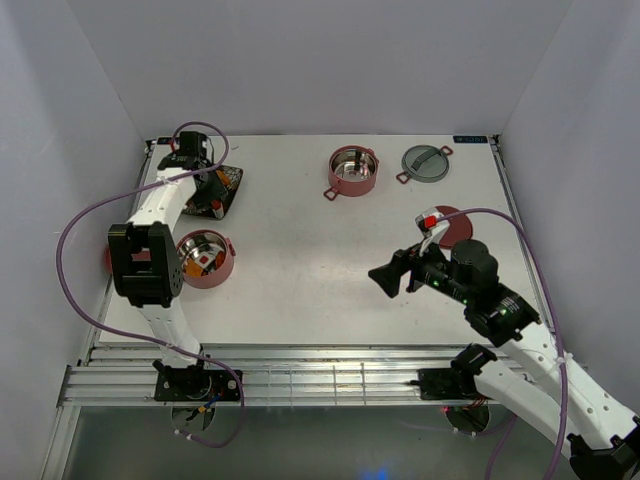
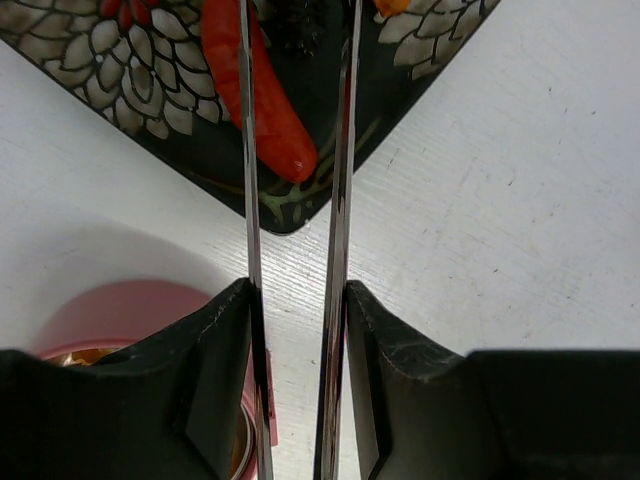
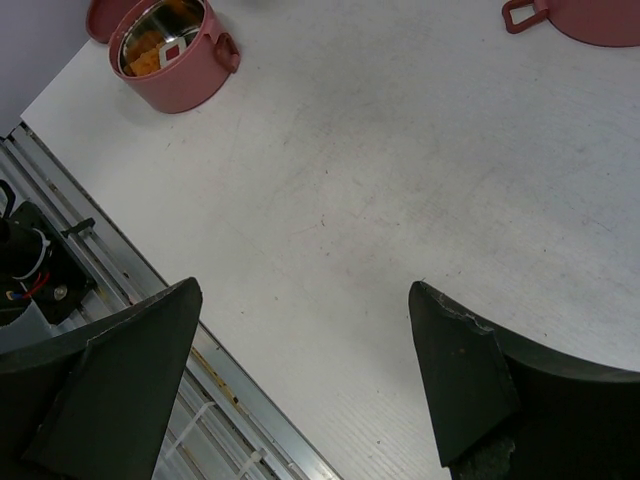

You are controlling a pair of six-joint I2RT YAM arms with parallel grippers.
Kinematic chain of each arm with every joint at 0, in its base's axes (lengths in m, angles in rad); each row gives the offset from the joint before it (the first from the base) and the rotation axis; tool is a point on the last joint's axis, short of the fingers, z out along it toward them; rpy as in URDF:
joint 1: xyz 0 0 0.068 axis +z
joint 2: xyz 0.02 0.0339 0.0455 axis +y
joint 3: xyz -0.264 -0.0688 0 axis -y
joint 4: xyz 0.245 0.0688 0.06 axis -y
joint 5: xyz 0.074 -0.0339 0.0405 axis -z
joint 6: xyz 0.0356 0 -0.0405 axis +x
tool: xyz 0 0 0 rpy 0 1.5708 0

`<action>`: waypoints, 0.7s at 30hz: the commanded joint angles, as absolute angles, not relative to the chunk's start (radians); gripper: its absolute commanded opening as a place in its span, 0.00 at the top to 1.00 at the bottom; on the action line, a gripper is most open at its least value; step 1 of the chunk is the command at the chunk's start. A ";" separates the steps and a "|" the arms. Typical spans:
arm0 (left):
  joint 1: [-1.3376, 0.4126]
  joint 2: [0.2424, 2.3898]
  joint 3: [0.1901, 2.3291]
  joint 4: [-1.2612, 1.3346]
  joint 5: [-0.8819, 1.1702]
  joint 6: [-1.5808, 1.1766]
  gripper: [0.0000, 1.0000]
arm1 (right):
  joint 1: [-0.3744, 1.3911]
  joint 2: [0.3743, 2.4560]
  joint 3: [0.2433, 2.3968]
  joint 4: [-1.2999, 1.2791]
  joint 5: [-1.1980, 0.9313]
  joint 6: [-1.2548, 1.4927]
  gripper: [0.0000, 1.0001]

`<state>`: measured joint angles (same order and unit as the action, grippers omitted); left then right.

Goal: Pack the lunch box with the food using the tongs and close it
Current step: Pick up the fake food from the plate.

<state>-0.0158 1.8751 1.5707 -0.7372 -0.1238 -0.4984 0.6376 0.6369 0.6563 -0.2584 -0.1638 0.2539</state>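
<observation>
Left tool (image 2: 298, 300) clamps tongs (image 2: 248, 170), left arm crossing over red piece (image 2: 275, 110); right tool (image 3: 302, 290) gapes.

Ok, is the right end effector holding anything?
No, the right end effector stands wide open, with only the table showing between its fingers.

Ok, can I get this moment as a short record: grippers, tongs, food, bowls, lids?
left gripper: jaws closed on the tongs, which reach over the plate
right gripper: jaws open, holding nothing, above the table
food on plate: red piece lies partly under the left tong arm; cannot tell if pinched
near bowl: orange and white pieces inside
far bowl: no food visible inside
grey lid: on table, right of far bowl
red disc lid: flat on table by right arm
</observation>
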 commanded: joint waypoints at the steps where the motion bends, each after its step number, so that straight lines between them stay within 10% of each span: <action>1: -0.023 1.862 1.592 -0.735 -0.133 -0.514 0.50 | 0.644 0.624 0.653 -0.209 -0.167 0.250 0.10; 21: -0.032 1.815 1.617 -0.730 -0.120 -0.485 0.69 | 0.644 0.623 0.658 -0.212 -0.169 0.249 0.10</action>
